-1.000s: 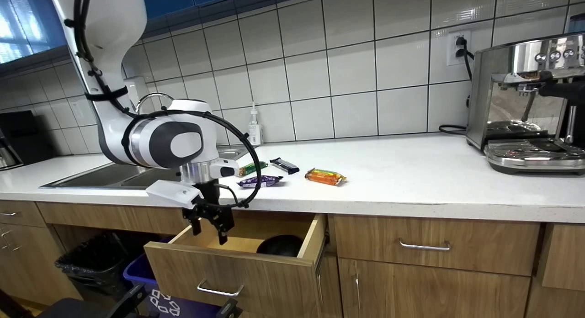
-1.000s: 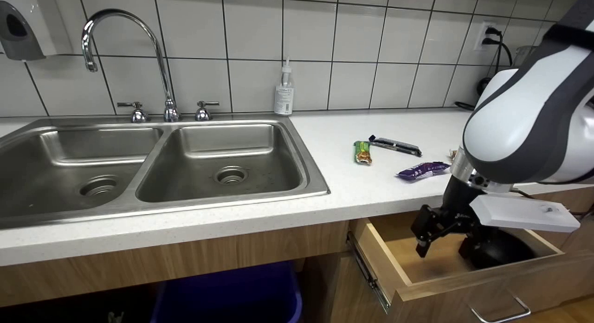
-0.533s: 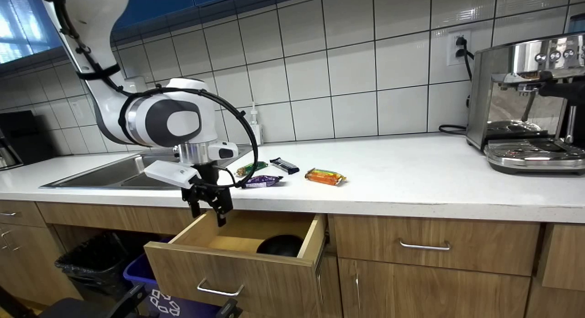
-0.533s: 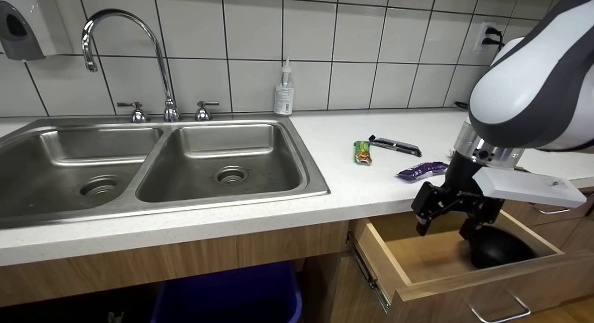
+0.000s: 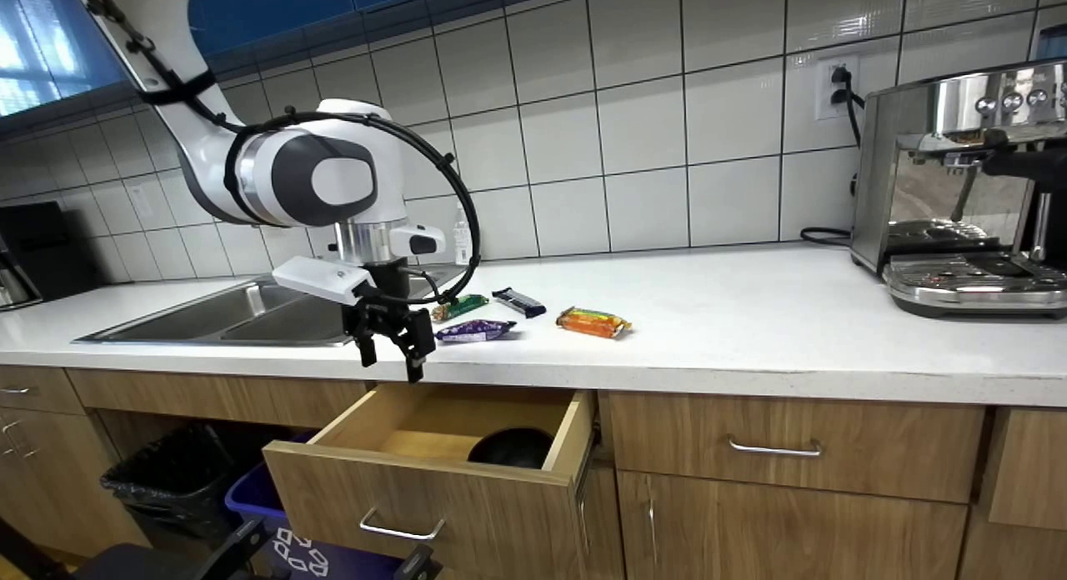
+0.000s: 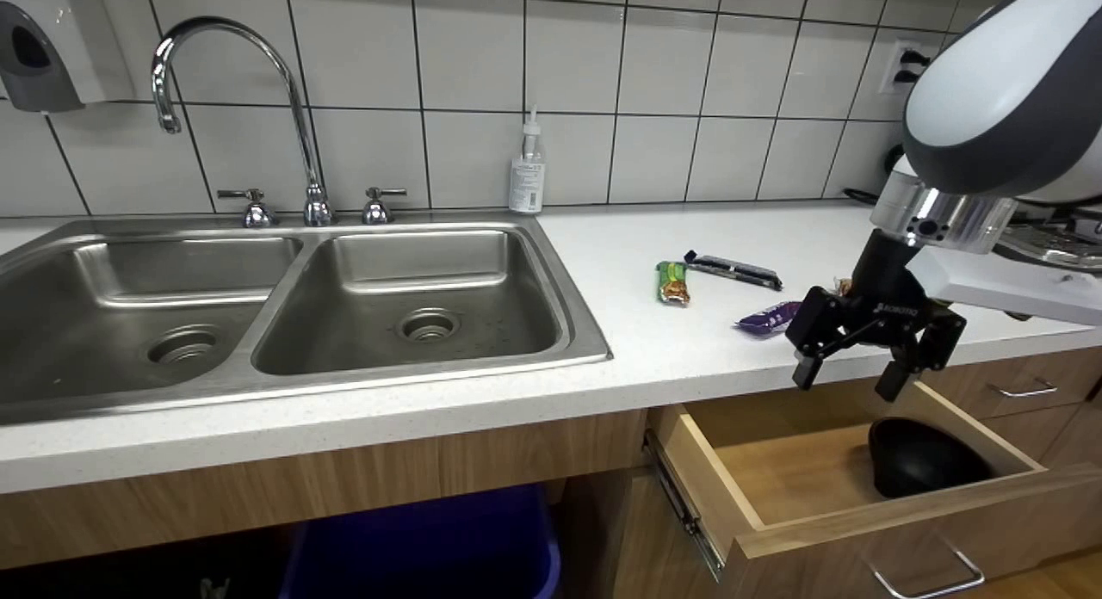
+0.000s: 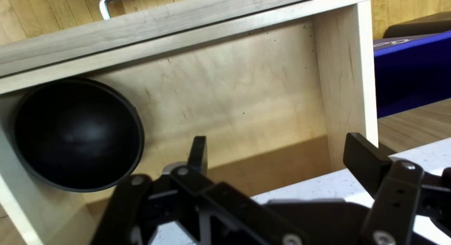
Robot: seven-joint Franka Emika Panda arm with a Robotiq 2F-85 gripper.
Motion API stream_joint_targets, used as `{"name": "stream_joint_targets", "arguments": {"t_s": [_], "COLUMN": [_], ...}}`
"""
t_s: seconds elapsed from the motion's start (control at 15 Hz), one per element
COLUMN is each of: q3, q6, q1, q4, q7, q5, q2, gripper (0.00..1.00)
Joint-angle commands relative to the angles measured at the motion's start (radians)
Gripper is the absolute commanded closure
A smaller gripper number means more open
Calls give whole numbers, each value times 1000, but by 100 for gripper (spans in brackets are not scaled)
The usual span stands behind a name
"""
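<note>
My gripper [image 5: 391, 367] [image 6: 848, 384] [image 7: 276, 144] stands open, pointing down, with nothing between its fingers. It hangs above the back of the pulled-out wooden drawer [image 5: 433, 501] [image 6: 792, 470] [image 7: 243, 86], about level with the counter's front edge. A black bowl [image 5: 511, 448] [image 6: 925, 461] [image 7: 79, 132] sits in one front corner of the drawer. On the counter lie a purple packet [image 5: 475, 331] [image 6: 766, 319], a green packet [image 5: 459, 307] [image 6: 672, 282], a dark bar [image 5: 518, 302] [image 6: 733, 270] and an orange packet [image 5: 593, 322]. The gripper partly covers the purple packet in an exterior view.
A double steel sink [image 6: 594, 341] with a tall faucet [image 6: 232, 27] is set into the counter [image 5: 750, 347]. A pump bottle [image 6: 527, 173] stands behind it. The espresso machine [image 5: 984, 188] occupies one counter end. A blue bin [image 5: 333, 555] and a black-lined bin [image 5: 175, 480] are below.
The gripper has risen from inside the drawer to above it, staying open and empty. Drawer, bowl and packets have not moved.
</note>
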Motion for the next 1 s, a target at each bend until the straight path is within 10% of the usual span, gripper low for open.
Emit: {"name": "stream_joint_targets", "arguments": {"t_s": [0.0,0.93], "q3": [-35,-90], "q6": [-79,-107], "q1": [5,14], "q4": [35,249], "q7": [7,160], "q5": [9,-9], "q2": [-45,40], "gripper": [0,0]}}
